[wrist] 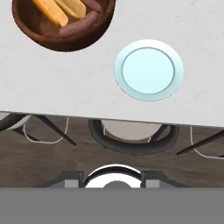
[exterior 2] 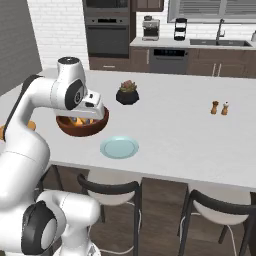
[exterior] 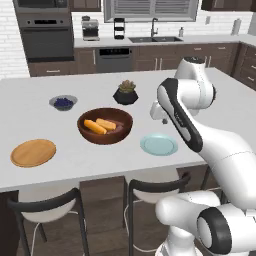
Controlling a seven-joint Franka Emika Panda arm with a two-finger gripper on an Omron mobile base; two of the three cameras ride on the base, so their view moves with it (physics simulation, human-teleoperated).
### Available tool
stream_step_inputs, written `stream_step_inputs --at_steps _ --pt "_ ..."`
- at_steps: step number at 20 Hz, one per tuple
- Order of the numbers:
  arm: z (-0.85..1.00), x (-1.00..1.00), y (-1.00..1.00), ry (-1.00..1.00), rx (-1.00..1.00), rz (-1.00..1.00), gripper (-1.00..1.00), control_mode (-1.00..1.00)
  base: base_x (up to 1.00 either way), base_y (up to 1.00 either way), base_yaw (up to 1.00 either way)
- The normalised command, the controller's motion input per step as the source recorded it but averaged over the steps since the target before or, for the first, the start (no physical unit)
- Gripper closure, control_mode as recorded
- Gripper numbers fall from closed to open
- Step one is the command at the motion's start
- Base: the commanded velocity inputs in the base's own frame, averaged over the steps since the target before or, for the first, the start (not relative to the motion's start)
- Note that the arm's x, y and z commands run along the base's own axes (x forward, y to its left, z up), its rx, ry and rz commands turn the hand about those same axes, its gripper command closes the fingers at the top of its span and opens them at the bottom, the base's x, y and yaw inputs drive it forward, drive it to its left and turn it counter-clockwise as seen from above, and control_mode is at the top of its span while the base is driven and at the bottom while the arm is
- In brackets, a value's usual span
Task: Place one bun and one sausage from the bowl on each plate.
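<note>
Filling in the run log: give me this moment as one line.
stage: start, nothing moved | bowl: buns and sausages inside | wooden plate: bare | teal plate: bare | jaws: state unclear

Arm (exterior: 210,150): glossy white rounded link shells, fat and tubular. Dark grey/black bands at joints, black circular joint caps with grey centres. Wide bulbous white base segment.

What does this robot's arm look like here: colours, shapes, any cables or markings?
A glossy white arm of rounded, bulbous segments, with black bands at the joints and a long black stripe along one link. No cables are visible. Pale grey bracket parts show at the hand view's bottom.
</note>
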Motion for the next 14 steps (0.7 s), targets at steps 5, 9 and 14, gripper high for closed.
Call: stream_step_inputs --at_steps 5,9,14 --pt "0.0 0.0 0.0 0.0 0.0 0.0 -1.0 1.0 -0.11 0.1 0.0" --pt "0.0 0.0 0.0 0.0 0.0 0.0 -1.0 1.0 -0.21 0.91 0.0" --pt "0.0 0.0 0.0 0.0 0.0 0.0 -1.0 1.0 -0.03 0.93 0.0"
